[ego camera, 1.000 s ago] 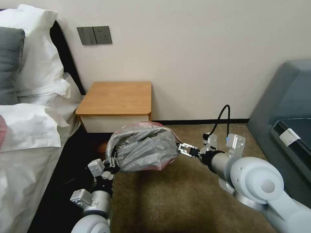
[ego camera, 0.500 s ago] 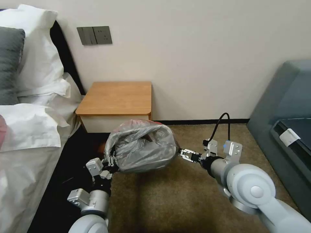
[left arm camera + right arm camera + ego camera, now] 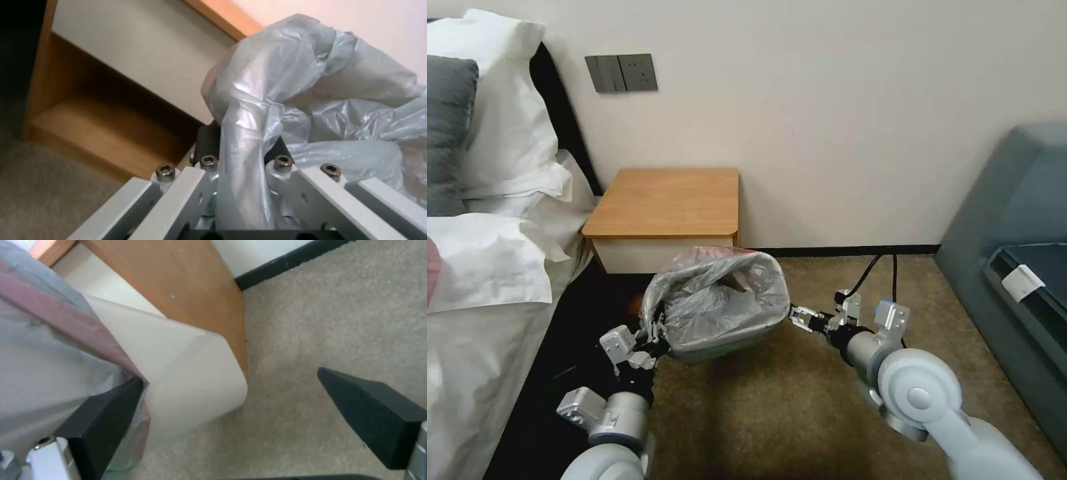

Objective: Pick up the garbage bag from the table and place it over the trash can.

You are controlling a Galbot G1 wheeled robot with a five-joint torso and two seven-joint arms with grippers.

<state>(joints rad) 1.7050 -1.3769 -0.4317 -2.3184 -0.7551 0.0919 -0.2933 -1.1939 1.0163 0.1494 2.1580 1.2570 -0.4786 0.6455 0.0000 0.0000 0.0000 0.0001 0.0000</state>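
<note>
The bag [image 3: 720,303] is off the desk [image 3: 668,200] and sits draped over the bin [image 3: 186,363] beside it, so little is left: the left hand [image 3: 650,333] is clamped on its edge, the right hand [image 3: 798,315] spread apart.

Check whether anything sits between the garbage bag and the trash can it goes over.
Nothing visible does. The garbage bag is draped over the trash can. The left gripper pinches its edge; the right gripper, open, has one finger against the rim.
</note>
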